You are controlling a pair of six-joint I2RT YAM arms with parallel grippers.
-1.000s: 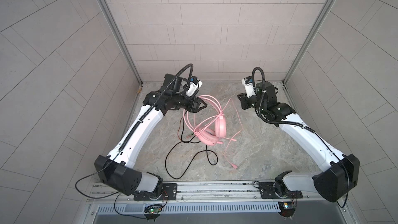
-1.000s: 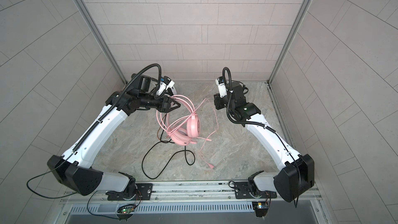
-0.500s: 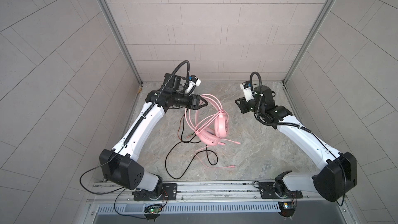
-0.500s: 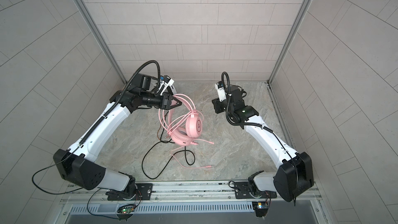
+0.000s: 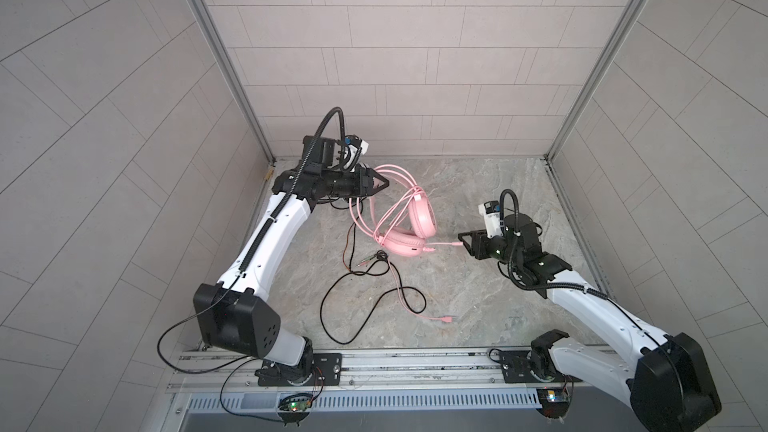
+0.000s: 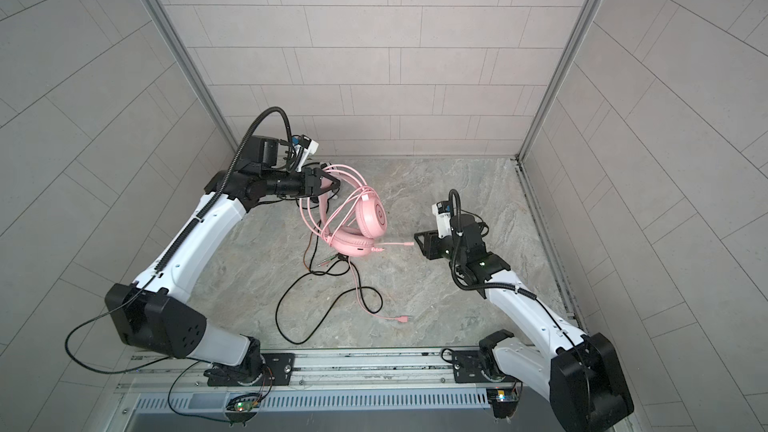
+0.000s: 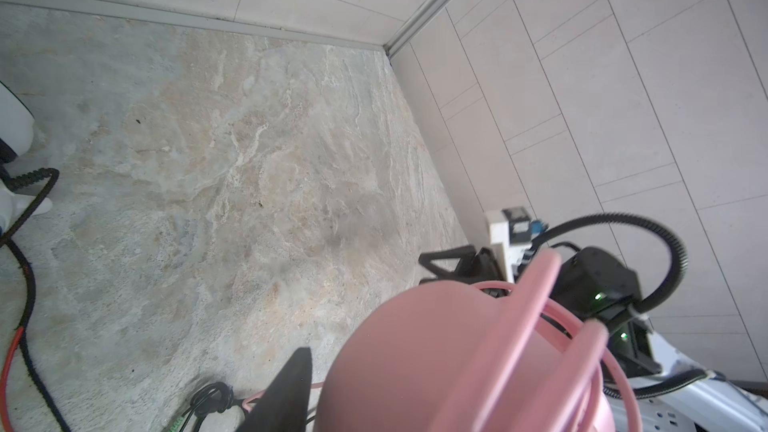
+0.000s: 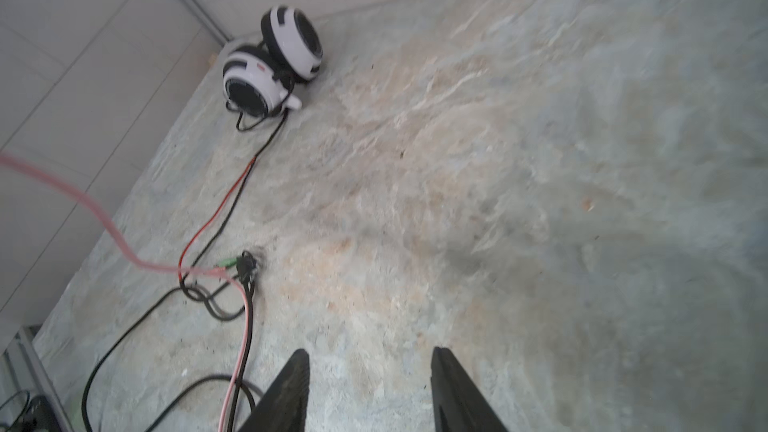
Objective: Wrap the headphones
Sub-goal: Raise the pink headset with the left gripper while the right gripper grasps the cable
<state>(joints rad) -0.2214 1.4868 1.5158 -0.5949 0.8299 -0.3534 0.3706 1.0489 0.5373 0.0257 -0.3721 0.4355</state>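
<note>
The pink headphones hang above the floor by the headband, with my left gripper shut on it. Loops of pink cable lie round the band, and the free end trails to a plug on the floor. The pink headband fills the lower right of the left wrist view beside a black finger. My right gripper is open and empty, just right of the mic boom tip. The white-and-black headphones rest in the far left corner.
A long thin black cable loops across the floor's middle and crosses the pink cable near a small knot of plugs. Tiled walls close the floor in on three sides. A metal rail runs along the front.
My right gripper has opened and dropped forward from beside the cable loops to the mic boom's height. The pink headphones have swung and turned under my left gripper, which kept hold.
</note>
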